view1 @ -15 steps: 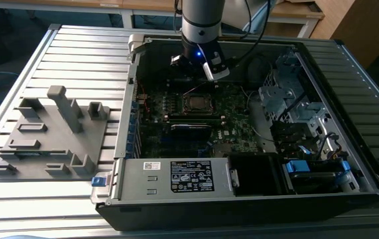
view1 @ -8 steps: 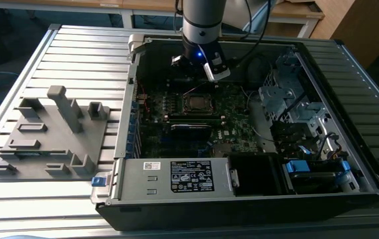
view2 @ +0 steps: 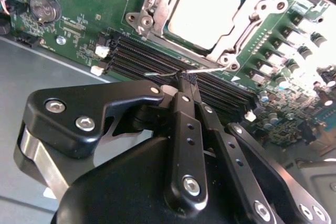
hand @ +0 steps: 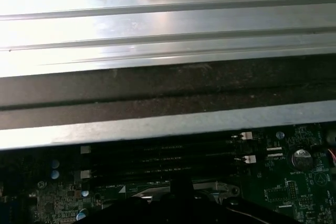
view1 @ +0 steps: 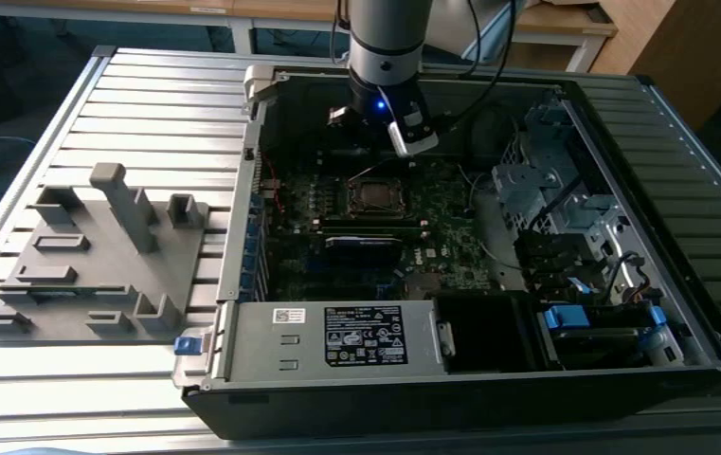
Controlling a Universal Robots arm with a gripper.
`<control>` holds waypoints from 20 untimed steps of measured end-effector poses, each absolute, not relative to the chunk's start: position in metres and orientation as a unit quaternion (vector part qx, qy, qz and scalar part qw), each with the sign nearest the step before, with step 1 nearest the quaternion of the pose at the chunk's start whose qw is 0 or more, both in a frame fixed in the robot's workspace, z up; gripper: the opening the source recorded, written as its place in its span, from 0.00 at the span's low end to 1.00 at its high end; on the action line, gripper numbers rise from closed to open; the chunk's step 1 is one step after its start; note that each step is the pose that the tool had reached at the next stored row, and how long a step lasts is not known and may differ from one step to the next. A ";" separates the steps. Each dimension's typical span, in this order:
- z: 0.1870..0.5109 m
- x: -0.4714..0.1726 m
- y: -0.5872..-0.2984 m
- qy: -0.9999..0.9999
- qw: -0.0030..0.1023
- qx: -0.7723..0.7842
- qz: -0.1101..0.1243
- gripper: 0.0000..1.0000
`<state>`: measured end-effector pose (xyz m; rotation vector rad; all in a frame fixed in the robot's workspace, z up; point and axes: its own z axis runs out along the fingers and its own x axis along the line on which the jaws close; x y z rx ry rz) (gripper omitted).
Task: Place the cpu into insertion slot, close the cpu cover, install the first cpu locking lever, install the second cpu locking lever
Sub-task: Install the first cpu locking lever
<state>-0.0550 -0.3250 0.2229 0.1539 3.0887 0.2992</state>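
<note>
Currently the claw point(view2: 186, 80) is being held pressed together on the locking lever point(view2: 212, 69) beside the cpu cover point(view2: 251, 18); a slip off that thin springy wire is arguably being risked.

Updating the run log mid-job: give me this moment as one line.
cpu: seated | cpu cover: down over cpu | claw: shut on wire locking lever next to cover

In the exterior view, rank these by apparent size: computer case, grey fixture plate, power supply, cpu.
Largest to smallest:
1. computer case
2. grey fixture plate
3. power supply
4. cpu
The cpu lies farther from the camera than the others, but the gap in size is too wide for that to change its place.
</note>
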 end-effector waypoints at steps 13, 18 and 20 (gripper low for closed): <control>0.221 -0.054 -0.325 0.993 0.019 0.065 0.096 0.11; 0.220 -0.054 -0.325 0.993 0.020 0.072 0.096 0.11; 0.220 -0.054 -0.325 0.992 0.021 0.079 0.096 0.11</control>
